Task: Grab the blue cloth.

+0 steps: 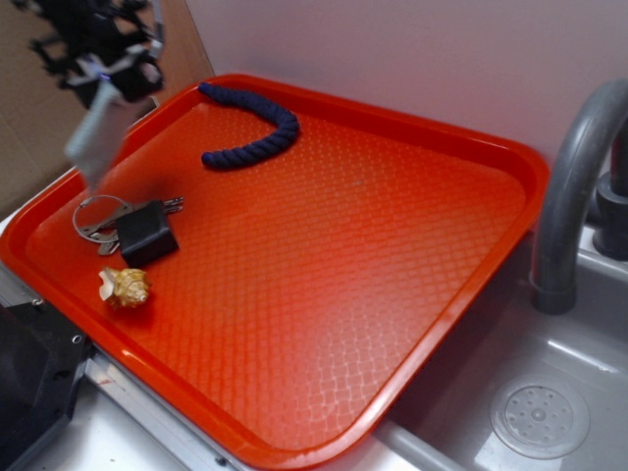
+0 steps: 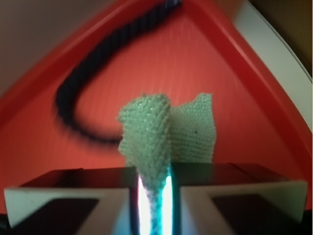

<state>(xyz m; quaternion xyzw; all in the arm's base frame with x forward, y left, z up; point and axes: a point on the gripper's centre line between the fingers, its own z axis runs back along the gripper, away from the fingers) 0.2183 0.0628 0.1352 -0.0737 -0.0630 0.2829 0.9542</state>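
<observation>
Sink: you have a grey moulded sink basin (image 1: pixel 549 392) on the right of the exterior view, with a round drain cover (image 1: pixel 539 417) in its floor and a curved grey faucet pipe (image 1: pixel 574 186) rising beside the tray.
Tray: the large red plastic tray with a waffle-textured floor (image 1: pixel 324 255) fills most of that view, one corner hanging over the sink edge.
Rope: the thick dark navy twisted rope (image 1: pixel 257 130) lies curved near the tray's far rim; in the wrist view it arcs behind the cloth (image 2: pixel 83 93), blurred.
Gripper: your black gripper (image 1: pixel 110 83) sits above the tray's far left corner; its jaws are pressed together on the cloth, seen at the bottom of the wrist view (image 2: pixel 154 196).
Cloth: the small pale blue-grey ribbed woven cloth (image 1: pixel 98 137) hangs from the jaws, clear of the tray floor; its folds fan out ahead of the fingers (image 2: pixel 166 127).
Keys: a metal key ring with a small black block-shaped fob (image 1: pixel 132 228) lies near the tray's left rim.
Shell: a small tan spiral seashell (image 1: pixel 125 287) sits just beside the fob.
</observation>
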